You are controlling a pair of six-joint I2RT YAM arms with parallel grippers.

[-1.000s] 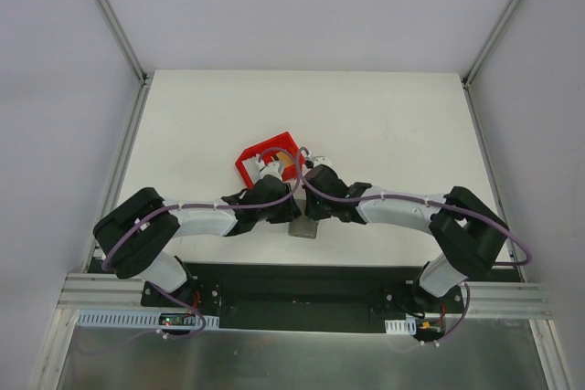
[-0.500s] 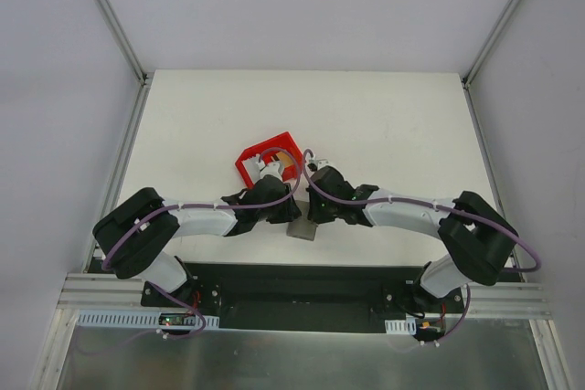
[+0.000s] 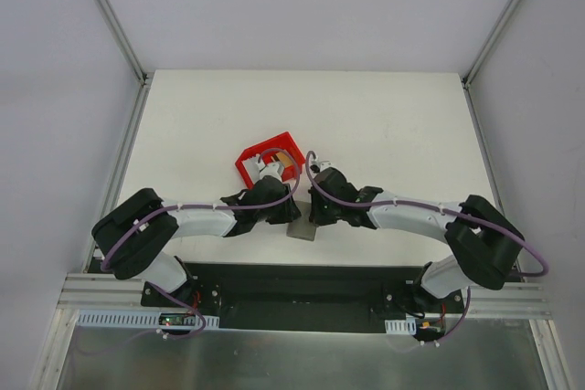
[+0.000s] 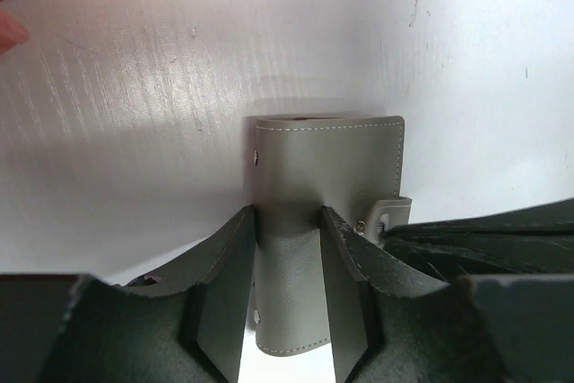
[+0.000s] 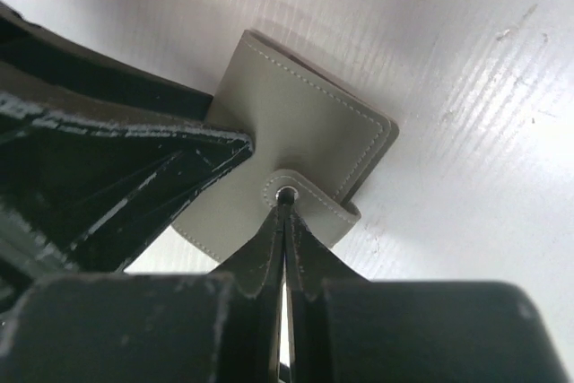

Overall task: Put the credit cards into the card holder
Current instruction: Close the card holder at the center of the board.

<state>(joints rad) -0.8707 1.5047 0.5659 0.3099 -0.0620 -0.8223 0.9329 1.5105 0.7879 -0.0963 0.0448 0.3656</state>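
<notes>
Technician: Material and shape of the card holder (image 4: 327,159)?

Inspector: Grey, smooth, leather-like sheet. It is a flat rectangle with rounded corners and a stitched seam along the edges. A short strap (image 5: 314,208) with a round metal snap (image 5: 286,193) projects from one long side.

Technician: Location?

Inspector: Over the near part of the white tabletop (image 3: 393,125), between the two wrists and just on the near side of the red bin (image 3: 260,146). I cannot tell whether it rests on the surface or is lifted. The tabletop is matte, with fine parallel ridges and a few scuffs.

Technician: State of the left gripper (image 4: 287,214)?

Inspector: Clamped on the card holder. One black finger is at the left long edge, and the other is over the middle of the holder's face.

Technician: Right gripper (image 5: 285,199)?

Inspector: Fingers together, no gap. The tips meet at the snap on the strap. I cannot tell whether the strap is pinched between them.

Technician: Contents of the bin?

Inspector: The bin is open-topped, square, red plastic, set cornerwise. A gold card (image 3: 286,163) shows inside near its right wall; whitish-grey cards show near its left wall.
</notes>
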